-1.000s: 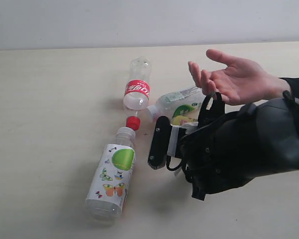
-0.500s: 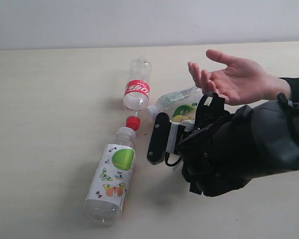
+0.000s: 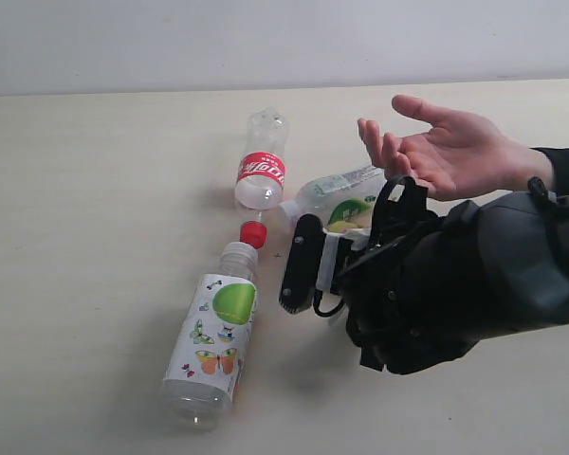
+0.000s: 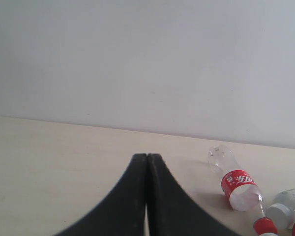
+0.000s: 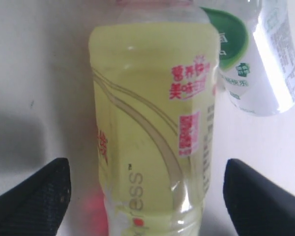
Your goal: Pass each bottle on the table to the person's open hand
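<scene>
Fingers (image 5: 33, 197) flank the yellow-green bottle (image 5: 152, 123).

Backdrop only: wall (image 3: 171, 43), plain, pale grey-white, matte finish. Spans full width of ext. view as a narrow band along the top; lower edge a straight seam, rising slightly toward the right. Takes up more than half of L wrist view, w/ cooler bluish-grey tint, evenly lit; seam there straight and slanted as well.
</scene>
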### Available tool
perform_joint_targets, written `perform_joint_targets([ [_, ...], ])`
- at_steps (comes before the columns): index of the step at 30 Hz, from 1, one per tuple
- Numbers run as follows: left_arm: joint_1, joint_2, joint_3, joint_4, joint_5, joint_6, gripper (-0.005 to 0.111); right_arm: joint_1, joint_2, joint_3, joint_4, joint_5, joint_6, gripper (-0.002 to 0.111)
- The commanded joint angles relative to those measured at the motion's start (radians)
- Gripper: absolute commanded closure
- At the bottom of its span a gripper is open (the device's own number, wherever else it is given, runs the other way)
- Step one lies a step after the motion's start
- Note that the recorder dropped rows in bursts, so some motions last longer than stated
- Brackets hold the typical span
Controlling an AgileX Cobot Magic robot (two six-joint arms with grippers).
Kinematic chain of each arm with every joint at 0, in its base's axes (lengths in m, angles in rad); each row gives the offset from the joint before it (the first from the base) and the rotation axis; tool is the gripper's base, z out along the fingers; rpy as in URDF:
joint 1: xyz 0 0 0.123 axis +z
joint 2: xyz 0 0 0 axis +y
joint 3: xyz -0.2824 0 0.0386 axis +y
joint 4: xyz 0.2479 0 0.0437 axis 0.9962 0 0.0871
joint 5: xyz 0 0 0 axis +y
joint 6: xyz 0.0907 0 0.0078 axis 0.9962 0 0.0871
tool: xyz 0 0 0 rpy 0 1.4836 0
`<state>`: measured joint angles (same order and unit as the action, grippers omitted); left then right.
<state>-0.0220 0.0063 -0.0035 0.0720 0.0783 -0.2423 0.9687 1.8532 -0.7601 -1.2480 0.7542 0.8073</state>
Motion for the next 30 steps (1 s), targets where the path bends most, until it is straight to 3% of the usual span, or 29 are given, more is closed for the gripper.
perform_joint_targets([
  [1, 0.002, -0.006, 0.004, 0.003, -0.001, 0.001, 0.107, -0.007, -0.001, -0.005, 0.001, -0.030, 0.010, 0.028],
  [30, 0.002, -0.006, 0.004, 0.003, -0.001, 0.001, 0.107, -0.058, -0.001, -0.005, -0.013, -0.044, 0.006, 0.028],
])
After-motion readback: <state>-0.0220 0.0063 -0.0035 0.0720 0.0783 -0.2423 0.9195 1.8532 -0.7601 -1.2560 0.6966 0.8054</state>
